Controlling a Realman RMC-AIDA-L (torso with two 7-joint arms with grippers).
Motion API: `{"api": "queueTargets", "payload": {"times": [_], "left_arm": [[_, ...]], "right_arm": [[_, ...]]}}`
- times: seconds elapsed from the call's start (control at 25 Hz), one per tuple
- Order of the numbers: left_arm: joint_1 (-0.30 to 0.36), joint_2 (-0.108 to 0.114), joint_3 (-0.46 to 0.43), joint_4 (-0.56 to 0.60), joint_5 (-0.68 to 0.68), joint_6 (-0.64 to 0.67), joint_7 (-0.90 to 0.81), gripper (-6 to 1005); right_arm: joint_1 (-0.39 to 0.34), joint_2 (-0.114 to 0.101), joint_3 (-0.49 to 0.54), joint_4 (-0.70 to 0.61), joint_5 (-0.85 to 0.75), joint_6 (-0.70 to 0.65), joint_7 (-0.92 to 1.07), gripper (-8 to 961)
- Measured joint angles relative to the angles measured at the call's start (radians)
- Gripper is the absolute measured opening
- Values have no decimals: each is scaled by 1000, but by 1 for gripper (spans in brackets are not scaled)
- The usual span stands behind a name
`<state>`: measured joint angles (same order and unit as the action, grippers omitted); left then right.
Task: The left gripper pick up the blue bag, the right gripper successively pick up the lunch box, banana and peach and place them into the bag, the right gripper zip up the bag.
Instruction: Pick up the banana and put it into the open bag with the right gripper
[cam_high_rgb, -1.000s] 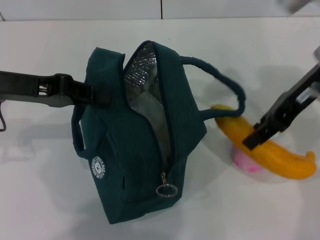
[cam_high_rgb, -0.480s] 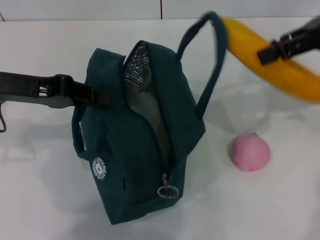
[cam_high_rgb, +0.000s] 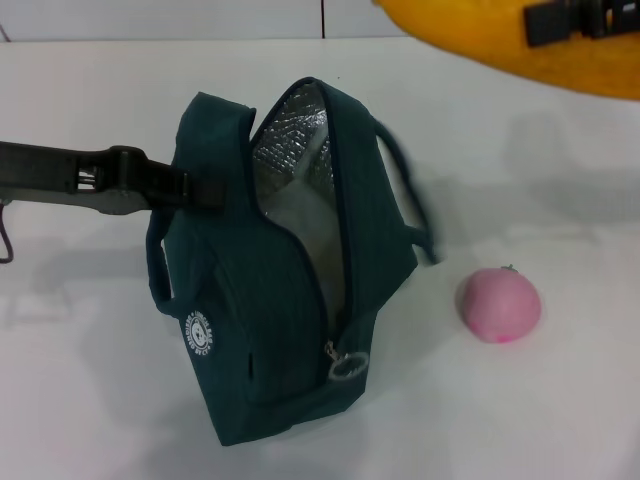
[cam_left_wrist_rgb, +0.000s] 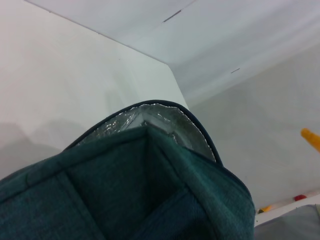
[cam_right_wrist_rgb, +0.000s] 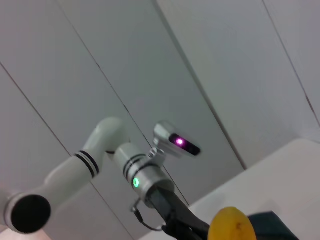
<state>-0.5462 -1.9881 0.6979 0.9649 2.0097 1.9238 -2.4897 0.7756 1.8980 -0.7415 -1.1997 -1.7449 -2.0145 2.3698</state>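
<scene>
Banana (cam_high_rgb: 500, 40) is up high at the far right edge of the head view, clamped in the right gripper (cam_high_rgb: 565, 20), well above the bench (cam_high_rgb: 540, 420). Below it the blue bag (cam_high_rgb: 290, 300) stands upright and unzipped, foil lining showing, with the left gripper (cam_high_rgb: 190, 190) pinching its left upper edge. Peach (cam_high_rgb: 499, 304) sits on the bench just right of the bag, apart from it.

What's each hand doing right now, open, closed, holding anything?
Left hand: closed on the blue bag, gripping its upper edge and keeping it upright.
Right hand: closed on the banana, raised above the table.
</scene>
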Motion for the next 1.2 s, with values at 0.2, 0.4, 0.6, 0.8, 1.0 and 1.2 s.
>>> {"api": "queueTargets", "payload": {"times": [0.2, 0.4, 0.6, 0.8, 1.0, 1.2], "left_arm": [[0, -3, 0, 0, 0, 0, 0, 53], [-3, -5, 0, 0, -2, -1, 0, 53], [-1, -7, 0, 0, -10, -2, 0, 53], [0, -8, 0, 0, -15, -2, 2, 53], [-1, -8, 0, 0, -15, -3, 4, 53], [-6, -9, 2, 0, -15, -3, 1, 53]], "right_arm": [[-5, 5, 0, 26, -22, 2, -31, 418], [-7, 19, 1, 83, 23, 2, -78, 418], [-18, 72, -1, 246, 206, -5, -257, 418], [-19, 89, -1, 440, 331, 1, -422, 418], [-14, 104, -7, 616, 421, -4, -560, 418], [-10, 118, -44, 673, 427, 9, -614, 418]]}}
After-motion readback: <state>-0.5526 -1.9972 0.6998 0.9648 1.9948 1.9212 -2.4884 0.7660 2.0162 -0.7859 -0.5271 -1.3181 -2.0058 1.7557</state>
